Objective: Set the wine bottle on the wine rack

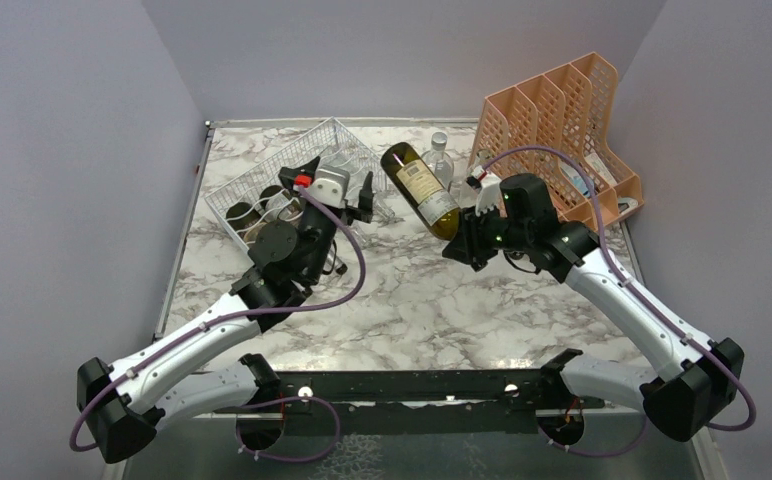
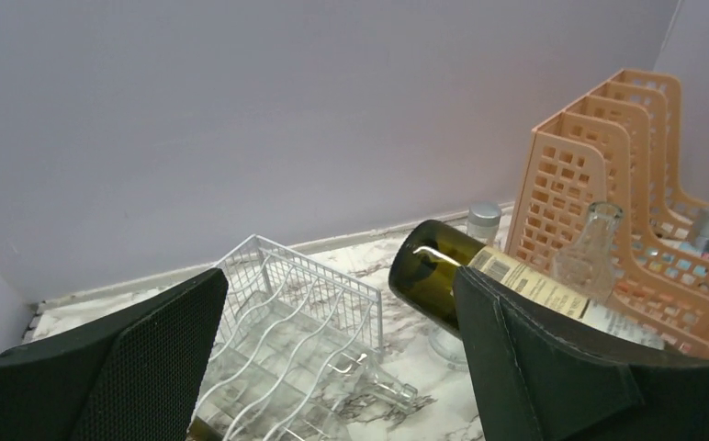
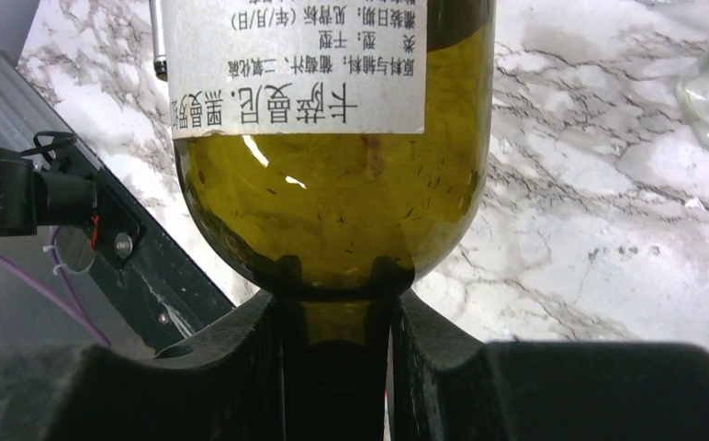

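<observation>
– Bottle status?
– Right gripper [image 3: 335, 344] clamps the wine bottle [image 1: 420, 188] by its neck, aloft just right of the wine rack [image 1: 262, 180]; left gripper [image 2: 342, 367] gapes wide.
– Ease it level into a cradle.

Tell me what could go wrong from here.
1. The right gripper pinches the wine bottle by its neck only; it could pivot or slip.
2. The clear glass bottle stands close beside it; a swing could knock it over.
3. The open left gripper hovers at the wine rack, possibly in the way.
</observation>
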Motion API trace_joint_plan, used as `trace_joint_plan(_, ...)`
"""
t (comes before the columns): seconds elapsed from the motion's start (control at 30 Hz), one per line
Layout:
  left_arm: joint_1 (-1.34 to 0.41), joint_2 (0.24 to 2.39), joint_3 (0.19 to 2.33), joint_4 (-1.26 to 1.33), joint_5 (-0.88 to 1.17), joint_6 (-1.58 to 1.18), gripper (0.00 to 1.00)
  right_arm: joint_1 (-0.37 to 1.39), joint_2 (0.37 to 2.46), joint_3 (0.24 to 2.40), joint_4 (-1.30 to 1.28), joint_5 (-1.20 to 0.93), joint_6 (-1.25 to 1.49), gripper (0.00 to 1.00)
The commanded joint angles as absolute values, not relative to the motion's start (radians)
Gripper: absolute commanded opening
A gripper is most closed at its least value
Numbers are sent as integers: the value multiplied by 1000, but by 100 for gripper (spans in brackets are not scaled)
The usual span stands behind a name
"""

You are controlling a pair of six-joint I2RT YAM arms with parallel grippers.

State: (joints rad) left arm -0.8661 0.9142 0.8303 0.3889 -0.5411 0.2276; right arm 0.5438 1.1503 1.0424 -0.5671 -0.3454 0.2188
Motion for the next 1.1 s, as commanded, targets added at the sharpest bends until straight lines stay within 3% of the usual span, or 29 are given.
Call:
trace_joint_plan(0.0, -867, 870, 910, 196, -617, 60, 99, 545, 1196, 1119, -321, -425, 215, 1)
trace_joint_plan(0.33, -866, 838, 1040, -23, -611, -19, 99, 602, 1473, 1305, -242, -336, 200, 1)
trace_joint_plan(1.07, -867, 763, 1054, -82, -583, -5, 99, 666, 1985, 1876, -436, -183, 94, 1)
